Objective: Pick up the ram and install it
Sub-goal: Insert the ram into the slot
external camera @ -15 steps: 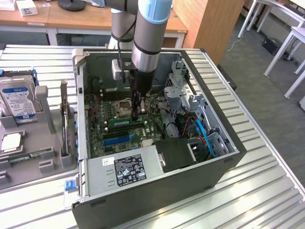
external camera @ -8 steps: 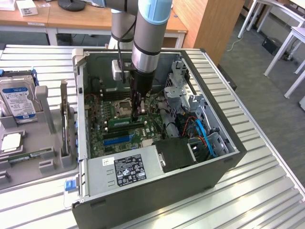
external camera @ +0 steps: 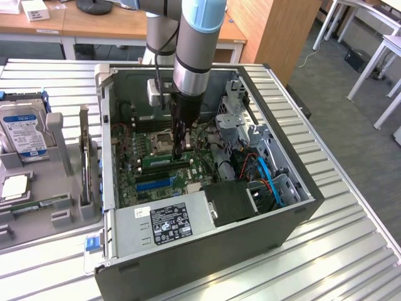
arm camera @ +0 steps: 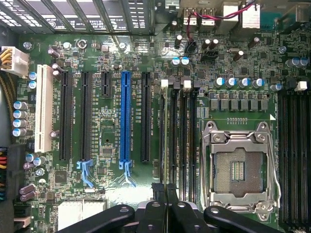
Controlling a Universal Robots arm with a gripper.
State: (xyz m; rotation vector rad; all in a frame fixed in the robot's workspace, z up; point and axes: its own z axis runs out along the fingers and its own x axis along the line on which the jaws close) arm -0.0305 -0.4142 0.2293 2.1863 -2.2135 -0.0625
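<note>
The ram is a long green stick standing on edge in a memory slot of the motherboard, inside the open computer case. My gripper reaches straight down into the case and meets the end of the ram that lies toward the exterior view's right. In the wrist view the ram shows edge-on as a thin line along the slot beside the CPU socket. There my gripper sits at one end of that slot. Its black fingers are pressed together on the stick's edge.
A grey parts tray sits at the exterior view's left. It holds a silver hard drive, a square CPU chip and a thin green strip. Drive cages and blue cables crowd the case's right side. Expansion slots run beside the memory slots.
</note>
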